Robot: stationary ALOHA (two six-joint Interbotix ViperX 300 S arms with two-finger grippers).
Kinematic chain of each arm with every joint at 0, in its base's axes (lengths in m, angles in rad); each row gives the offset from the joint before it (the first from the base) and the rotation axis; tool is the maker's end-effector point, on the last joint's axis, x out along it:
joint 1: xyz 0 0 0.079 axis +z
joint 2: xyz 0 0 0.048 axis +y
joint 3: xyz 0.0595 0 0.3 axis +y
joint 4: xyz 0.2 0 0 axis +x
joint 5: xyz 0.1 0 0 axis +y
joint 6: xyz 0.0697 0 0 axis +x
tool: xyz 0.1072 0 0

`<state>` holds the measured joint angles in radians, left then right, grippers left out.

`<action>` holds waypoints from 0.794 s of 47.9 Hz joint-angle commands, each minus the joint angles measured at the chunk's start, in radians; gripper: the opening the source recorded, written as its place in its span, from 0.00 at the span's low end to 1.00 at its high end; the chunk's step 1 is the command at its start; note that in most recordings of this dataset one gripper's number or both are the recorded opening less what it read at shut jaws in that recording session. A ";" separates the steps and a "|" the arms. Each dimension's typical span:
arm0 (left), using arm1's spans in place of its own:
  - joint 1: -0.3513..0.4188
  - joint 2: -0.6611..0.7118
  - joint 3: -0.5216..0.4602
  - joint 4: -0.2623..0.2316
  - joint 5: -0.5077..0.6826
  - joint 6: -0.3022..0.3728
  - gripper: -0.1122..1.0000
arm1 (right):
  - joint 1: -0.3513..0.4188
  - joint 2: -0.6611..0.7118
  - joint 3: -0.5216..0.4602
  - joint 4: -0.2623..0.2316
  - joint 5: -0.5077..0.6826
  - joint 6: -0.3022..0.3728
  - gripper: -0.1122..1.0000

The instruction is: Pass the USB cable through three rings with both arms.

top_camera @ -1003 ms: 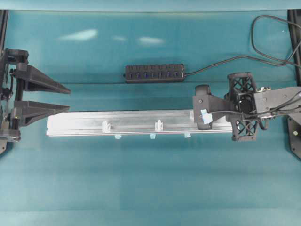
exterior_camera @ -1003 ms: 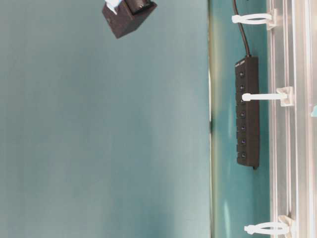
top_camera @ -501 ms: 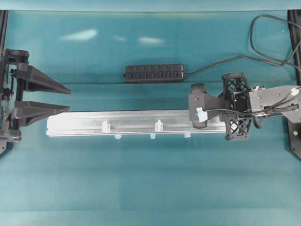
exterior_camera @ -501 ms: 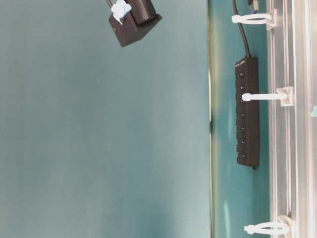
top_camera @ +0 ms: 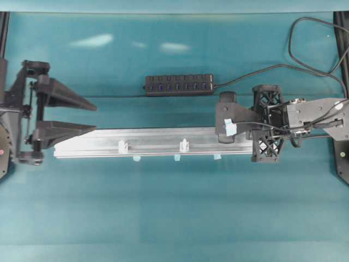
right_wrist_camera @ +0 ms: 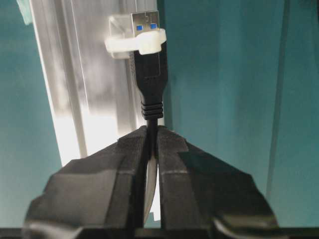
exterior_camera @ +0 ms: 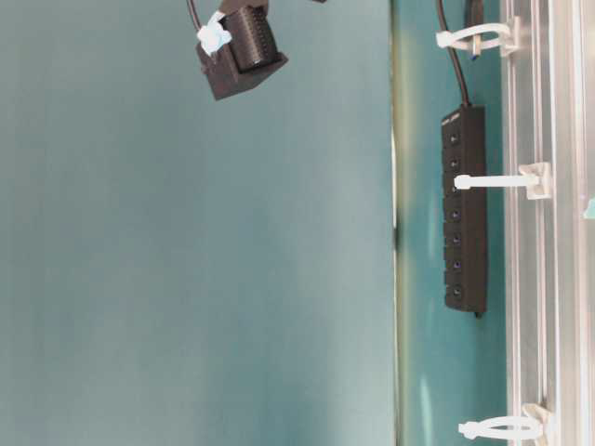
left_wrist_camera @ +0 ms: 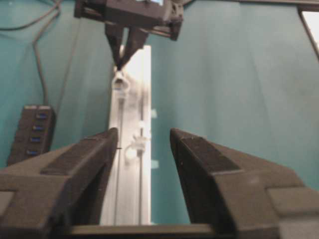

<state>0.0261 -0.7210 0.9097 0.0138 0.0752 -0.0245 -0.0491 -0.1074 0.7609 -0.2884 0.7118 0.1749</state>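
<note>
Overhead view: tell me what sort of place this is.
Probably a robotics lab test bench, not a home or a workshop floor. A teal-covered table carries an aluminium rail with small white rings clipped to it, two black robot arms face each other across it, and a USB hub lies behind.

Left arm: you have it at the left end of the aluminium rail point(top_camera: 158, 143), reaching in level along the rail's length.
Left gripper point(top_camera: 90, 118): your two long fingers point(left_wrist_camera: 82, 169) stand well apart with nothing between them, tips pointing down the rail, one finger over the rail's end and one beyond its far edge.
Right arm: you reach in from the rail's right end, wrist tipped down over it.
Right gripper point(right_wrist_camera: 149, 137): your jaws are pressed together on the USB cable point(right_wrist_camera: 149, 84), pinching the cord just behind the plug.
</note>
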 commanded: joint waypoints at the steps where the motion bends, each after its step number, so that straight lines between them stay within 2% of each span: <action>1: 0.011 0.028 -0.020 0.003 -0.034 0.003 0.75 | -0.005 -0.006 -0.005 0.002 -0.012 0.011 0.02; 5: 0.012 0.060 -0.020 0.003 -0.060 0.003 0.89 | -0.006 -0.008 -0.002 0.002 -0.021 0.011 0.02; 8: 0.014 0.094 -0.021 0.003 -0.077 0.003 0.94 | -0.008 -0.008 0.002 0.002 -0.032 0.012 0.02; 25: 0.040 0.264 -0.067 0.002 -0.173 0.005 0.90 | -0.008 -0.015 0.026 0.014 -0.083 0.009 0.02; 38: 0.040 0.423 -0.147 0.003 -0.181 0.005 0.90 | -0.009 -0.020 0.034 0.025 -0.158 0.021 0.02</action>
<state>0.0644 -0.3344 0.8038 0.0138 -0.0951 -0.0199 -0.0552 -0.1135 0.7961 -0.2669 0.5783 0.1810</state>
